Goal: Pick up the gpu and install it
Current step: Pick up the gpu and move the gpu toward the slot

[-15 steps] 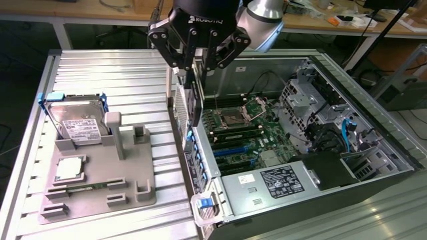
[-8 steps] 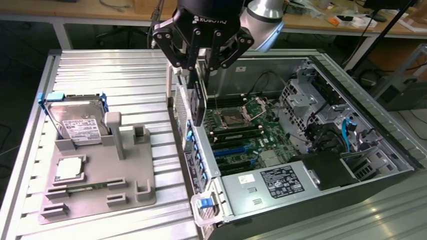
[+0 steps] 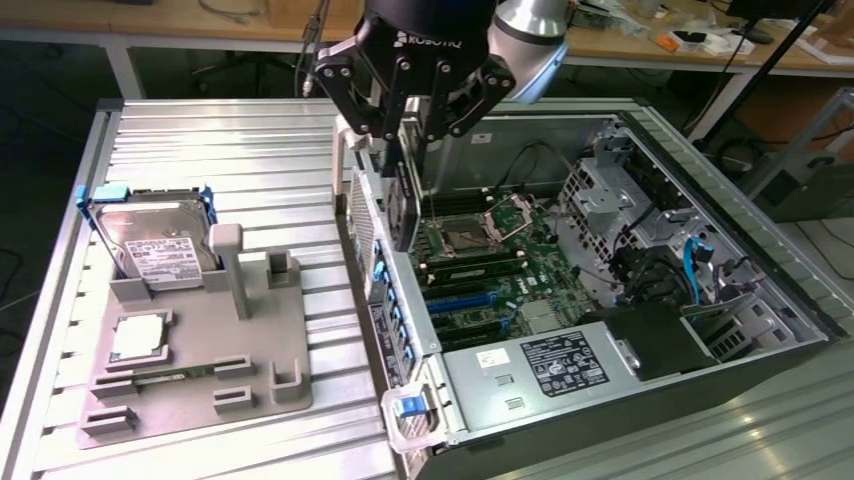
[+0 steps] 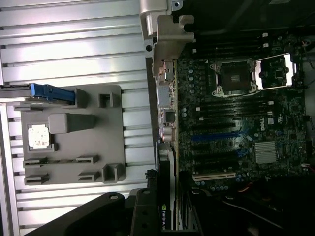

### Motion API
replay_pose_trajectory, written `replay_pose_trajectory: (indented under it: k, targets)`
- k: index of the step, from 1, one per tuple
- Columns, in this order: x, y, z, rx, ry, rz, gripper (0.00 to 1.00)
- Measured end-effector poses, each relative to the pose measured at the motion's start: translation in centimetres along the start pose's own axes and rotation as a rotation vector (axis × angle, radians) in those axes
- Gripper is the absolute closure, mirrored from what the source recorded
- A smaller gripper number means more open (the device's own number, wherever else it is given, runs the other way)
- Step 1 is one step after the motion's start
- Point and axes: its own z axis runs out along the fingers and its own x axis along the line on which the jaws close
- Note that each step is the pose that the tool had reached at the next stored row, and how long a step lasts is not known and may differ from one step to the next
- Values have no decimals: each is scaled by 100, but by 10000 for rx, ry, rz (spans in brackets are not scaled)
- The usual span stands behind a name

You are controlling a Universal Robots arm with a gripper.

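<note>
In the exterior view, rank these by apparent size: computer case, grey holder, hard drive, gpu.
1. computer case
2. grey holder
3. hard drive
4. gpu, seen nearly edge-on, so just a thin strip shows

Downward-pointing gripper [image 3: 410, 130], clamped shut, arm [image 3: 534, 25] overhead
</note>
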Motion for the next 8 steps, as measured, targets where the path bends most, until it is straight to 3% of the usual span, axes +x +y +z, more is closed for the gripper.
replay_pose_trajectory:
  k: [8]
  targets:
    - [-63, 6, 0, 0, 0, 0, 73]
